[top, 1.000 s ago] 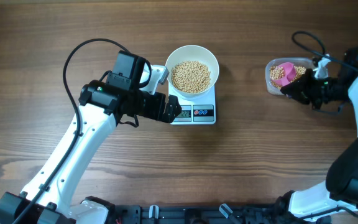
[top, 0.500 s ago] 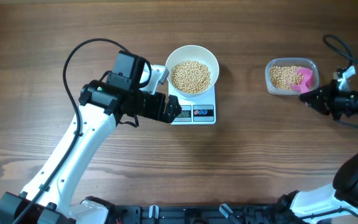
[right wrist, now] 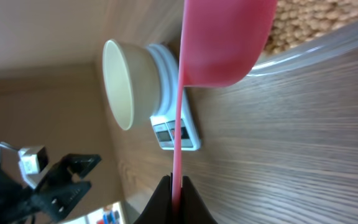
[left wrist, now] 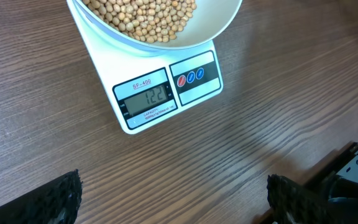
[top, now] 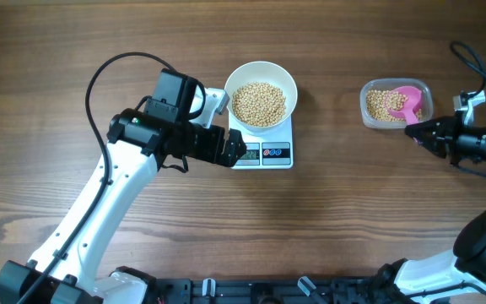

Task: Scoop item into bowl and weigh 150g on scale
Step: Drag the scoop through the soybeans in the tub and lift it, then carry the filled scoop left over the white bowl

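Note:
The white bowl holds a heap of tan beans and stands on the white scale. The left wrist view shows the scale's display reading what looks like 122, below the bowl. My left gripper hovers open at the scale's front left corner, its fingertips wide apart over bare wood. My right gripper is shut on the handle of a pink scoop. The scoop's head lies over the beans in the clear container.
Black cables loop behind the left arm and near the right arm. The right wrist view shows the scoop, the container's rim and the far bowl on the scale.
The right arm pulled back to the right, off the container. The pink scoop shifted from the container's left side to its right part. The left arm and bowl stayed still.

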`<state>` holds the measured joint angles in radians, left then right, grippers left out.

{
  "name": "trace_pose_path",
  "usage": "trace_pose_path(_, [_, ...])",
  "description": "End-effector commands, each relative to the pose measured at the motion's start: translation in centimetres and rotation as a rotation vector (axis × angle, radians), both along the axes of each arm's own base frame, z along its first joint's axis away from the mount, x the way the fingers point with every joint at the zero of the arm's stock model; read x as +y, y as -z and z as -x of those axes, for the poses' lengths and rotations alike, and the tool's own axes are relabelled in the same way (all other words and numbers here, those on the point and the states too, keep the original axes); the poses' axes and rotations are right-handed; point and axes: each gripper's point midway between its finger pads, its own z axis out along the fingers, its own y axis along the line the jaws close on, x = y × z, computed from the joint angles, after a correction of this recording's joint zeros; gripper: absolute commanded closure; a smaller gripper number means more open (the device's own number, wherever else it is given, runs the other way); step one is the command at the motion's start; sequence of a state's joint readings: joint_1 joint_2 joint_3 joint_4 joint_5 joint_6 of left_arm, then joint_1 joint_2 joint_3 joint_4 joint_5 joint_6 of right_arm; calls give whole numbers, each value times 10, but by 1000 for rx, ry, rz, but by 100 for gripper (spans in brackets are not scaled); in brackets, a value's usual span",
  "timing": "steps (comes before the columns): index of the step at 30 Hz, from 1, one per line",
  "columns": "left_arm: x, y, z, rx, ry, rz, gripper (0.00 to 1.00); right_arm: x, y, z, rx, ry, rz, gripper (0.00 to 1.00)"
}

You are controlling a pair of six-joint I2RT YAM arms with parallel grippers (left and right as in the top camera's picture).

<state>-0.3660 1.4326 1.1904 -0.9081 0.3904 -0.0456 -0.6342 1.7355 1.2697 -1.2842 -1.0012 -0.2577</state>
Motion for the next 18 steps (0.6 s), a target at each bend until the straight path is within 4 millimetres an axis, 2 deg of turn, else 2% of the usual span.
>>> trace_pose_path(1, [-2,-1,-1,-7,16,6,0,11,-18,-2,-145,-51,-71,96])
trace_pose_path(8, [-2,-1,-1,-7,16,6,0,33,-40,11,-274,-143,-125,96])
trace_pose_path(12, [-2,-1,-1,-7,16,6,0,49,-45,12,-280,-185,-148,96])
trace_pose_path(18, [-2,-1,-1,-7,16,6,0,101,-53,11,-306,-373,-148,96])
